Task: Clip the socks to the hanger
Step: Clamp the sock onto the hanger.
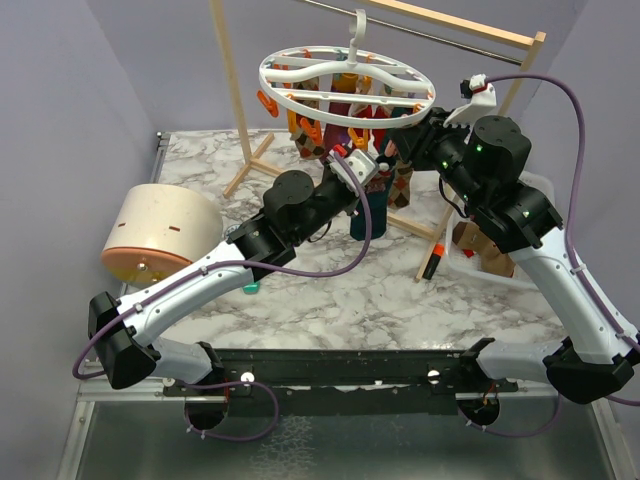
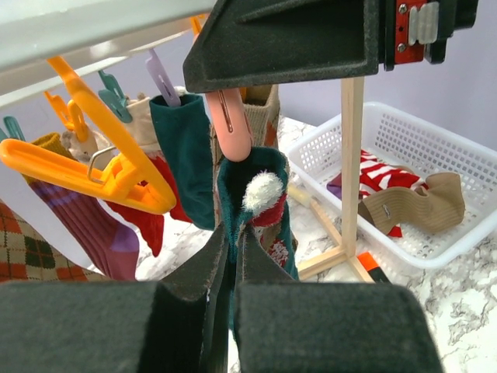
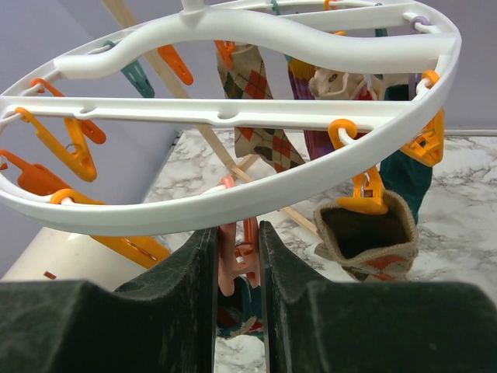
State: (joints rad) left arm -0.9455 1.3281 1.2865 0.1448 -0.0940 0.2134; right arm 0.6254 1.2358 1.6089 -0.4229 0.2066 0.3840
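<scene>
The white hanger [image 1: 290,95] hangs from the wooden rack, with several socks clipped under it. My left gripper [image 2: 231,241] is shut on a dark teal sock [image 2: 233,186] with a red and white pattern. It holds the sock's cuff up just under a pink clip [image 2: 231,128]. My right gripper [image 3: 237,237] is shut on that pink clip [image 3: 235,252] below the ring [image 3: 256,194], squeezing its handles. The teal sock [image 3: 248,307] shows beneath the clip. From above, both grippers, left [image 1: 372,180] and right [image 1: 400,128], meet under the ring's right side.
A white basket [image 2: 435,140] at the right holds a red-white striped sock [image 2: 380,175] and a tan sock [image 2: 419,206]. The wooden rack frame [image 1: 240,110] stands behind. A round beige container [image 1: 160,235] sits at the left, an orange marker [image 1: 433,262] near the rack foot.
</scene>
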